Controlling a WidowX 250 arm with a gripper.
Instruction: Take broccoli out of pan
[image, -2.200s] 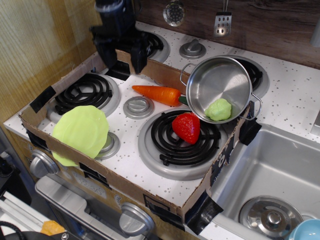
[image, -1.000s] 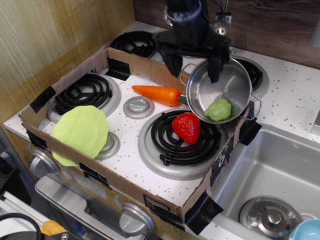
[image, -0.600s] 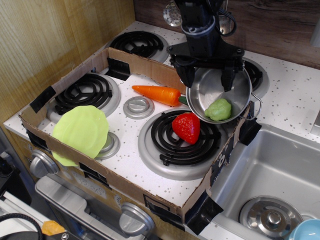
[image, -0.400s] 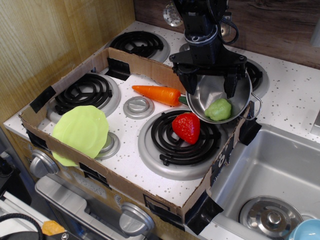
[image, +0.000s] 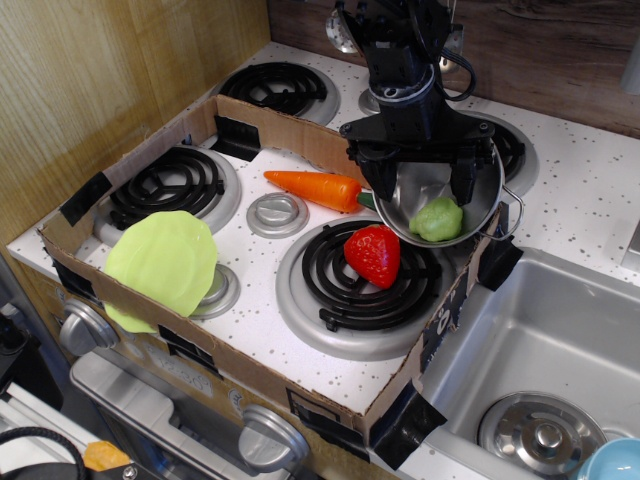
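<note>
The broccoli (image: 437, 219), pale green and lumpy, lies in the lower right part of the pan (image: 480, 210), a shiny steel pot with wire loop handles tilted on the cardboard tray's back right corner. My black gripper (image: 420, 188) hangs over the pan with its jaws wide open. One finger (image: 377, 182) is at the pan's left rim, the other finger (image: 462, 181) is just above and right of the broccoli. It holds nothing.
A red strawberry (image: 374, 254) sits on the front right burner just below the pan. An orange carrot (image: 315, 188) lies left of the pan. A light-green lettuce leaf (image: 162, 262) lies at the front left. The sink (image: 560, 340) is to the right.
My gripper has swung from the back left across to the pan, jaws still open. The broccoli and the pan have not moved.
</note>
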